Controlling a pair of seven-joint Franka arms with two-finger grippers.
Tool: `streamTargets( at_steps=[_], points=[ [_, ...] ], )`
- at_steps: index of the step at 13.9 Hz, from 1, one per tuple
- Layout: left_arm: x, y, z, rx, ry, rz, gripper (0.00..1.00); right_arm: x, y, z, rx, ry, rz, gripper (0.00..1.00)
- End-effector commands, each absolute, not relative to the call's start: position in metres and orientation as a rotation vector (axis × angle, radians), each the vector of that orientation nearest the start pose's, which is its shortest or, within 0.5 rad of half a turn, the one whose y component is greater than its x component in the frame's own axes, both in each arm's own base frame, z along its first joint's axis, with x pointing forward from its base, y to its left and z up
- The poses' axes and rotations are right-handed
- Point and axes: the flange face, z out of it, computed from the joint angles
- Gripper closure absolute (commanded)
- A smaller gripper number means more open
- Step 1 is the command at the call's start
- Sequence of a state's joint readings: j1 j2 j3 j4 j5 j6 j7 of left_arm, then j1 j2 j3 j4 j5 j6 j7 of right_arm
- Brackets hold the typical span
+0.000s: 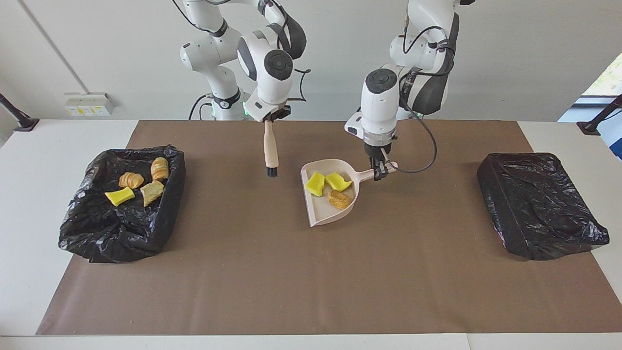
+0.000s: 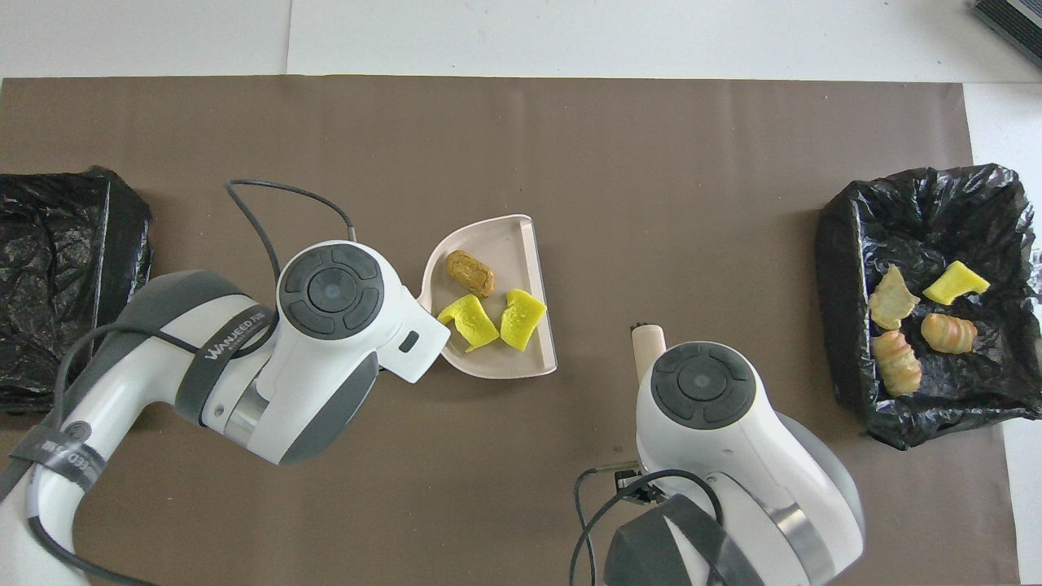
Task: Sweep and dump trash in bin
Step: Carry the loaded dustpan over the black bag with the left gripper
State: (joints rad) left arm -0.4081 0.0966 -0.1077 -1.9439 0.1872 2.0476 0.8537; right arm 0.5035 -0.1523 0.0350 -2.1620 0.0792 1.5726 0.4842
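A pale pink dustpan [image 1: 321, 214] [image 2: 496, 240] is held over the middle of the brown mat, with my left gripper [image 1: 379, 171] shut on its handle. It carries three pieces of trash: two yellow chunks [image 1: 316, 183] [image 2: 468, 321] and one brown lump [image 1: 338, 199] [image 2: 470, 273]. My right gripper [image 1: 268, 119] is shut on the top of the brush [image 1: 270, 148] [image 2: 649, 346], which hangs upright, bristles down, beside the pan toward the right arm's end. The open black-lined bin [image 1: 121, 243] [image 2: 847, 268] at the right arm's end holds several trash pieces [image 1: 143, 182] [image 2: 895, 362]. From overhead both grippers are hidden under their wrists.
A second bin [image 1: 539, 204] [image 2: 49, 285], wrapped in a black bag, sits at the left arm's end of the table. The brown mat [image 1: 311, 282] covers most of the white table. A cable loops from the left wrist beside the dustpan handle.
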Motion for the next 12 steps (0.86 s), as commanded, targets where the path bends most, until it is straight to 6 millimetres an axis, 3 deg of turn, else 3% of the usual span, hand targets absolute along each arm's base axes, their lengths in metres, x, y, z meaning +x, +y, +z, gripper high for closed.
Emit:
streamTargets(
  at_steps=[1,3,6,9,12],
  points=[
    [0.543,-0.227,0.477,-2.205,1.955,-0.052,1.00,0.361,0.252,0.432,-3.116,0.113,0.679,1.00],
    [0.564,-0.188,0.494,-2.212,1.924,-0.081,1.00,0.348,0.274,0.428,-3.088,0.131,0.695,1.00],
    [0.589,-0.109,0.516,-2.188,1.912,-0.088,1.00,0.327,0.308,0.401,-3.084,0.222,0.672,1.00],
    [0.601,0.001,0.532,-2.214,1.866,-0.063,1.00,0.303,0.349,0.373,-3.100,0.191,0.667,1.00],
    [0.593,0.110,0.541,-2.326,1.751,-0.049,1.00,0.288,0.355,0.347,-3.121,0.151,0.671,1.00]
  ],
)
